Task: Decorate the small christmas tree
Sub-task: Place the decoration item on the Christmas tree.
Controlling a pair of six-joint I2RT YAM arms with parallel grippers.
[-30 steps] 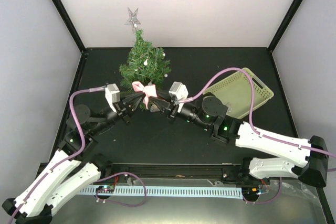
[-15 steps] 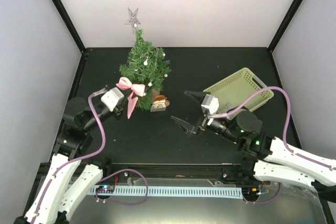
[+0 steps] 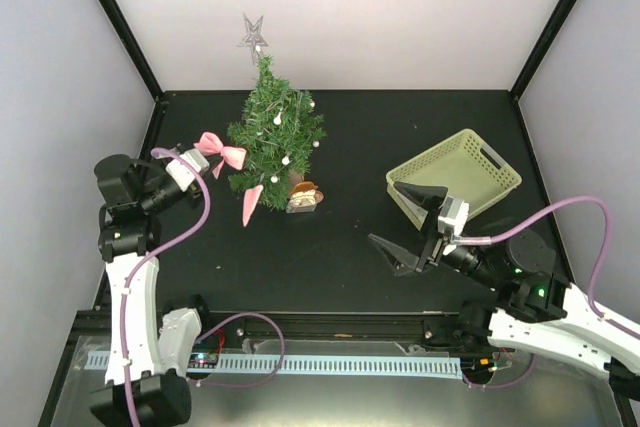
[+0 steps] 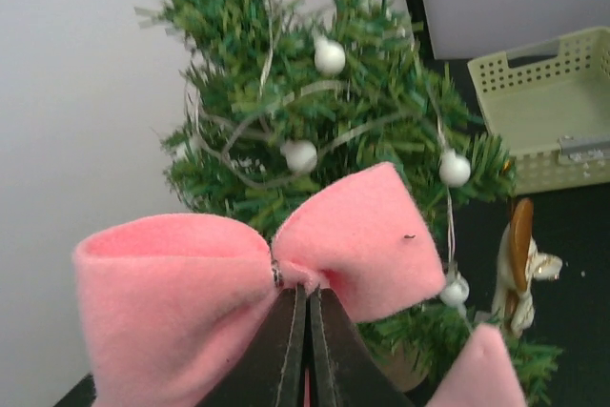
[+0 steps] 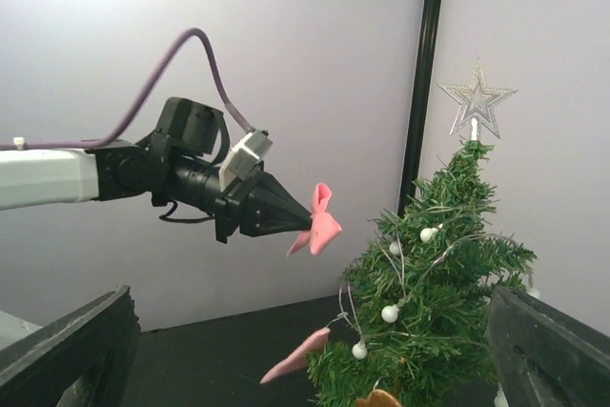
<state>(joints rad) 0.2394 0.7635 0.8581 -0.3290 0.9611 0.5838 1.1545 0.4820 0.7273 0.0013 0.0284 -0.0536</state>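
Note:
The small christmas tree [image 3: 275,137] stands at the back left, with a silver star [image 3: 251,35] on top and white beads strung round it. My left gripper [image 3: 200,152] is shut on the knot of a pink felt bow [image 3: 222,150], held in the air just left of the tree. In the left wrist view the bow [image 4: 362,235] fills the front, with the tree [image 4: 315,92] right behind it. A loose pink felt tail [image 3: 251,204] pokes out from the tree's lower branches. My right gripper [image 3: 405,227] stands wide open and empty, well right of the tree, near the basket.
A pale green basket [image 3: 495,155] lies at the right. A small brown and white figurine [image 3: 303,197] stands at the tree's foot. The enclosure's walls are close behind the tree and to the left of my left arm.
Both grippers were at the bow in front of the tree. The right one let go, opened wide and drew back right. The left one carried the bow up to the tree's left side.

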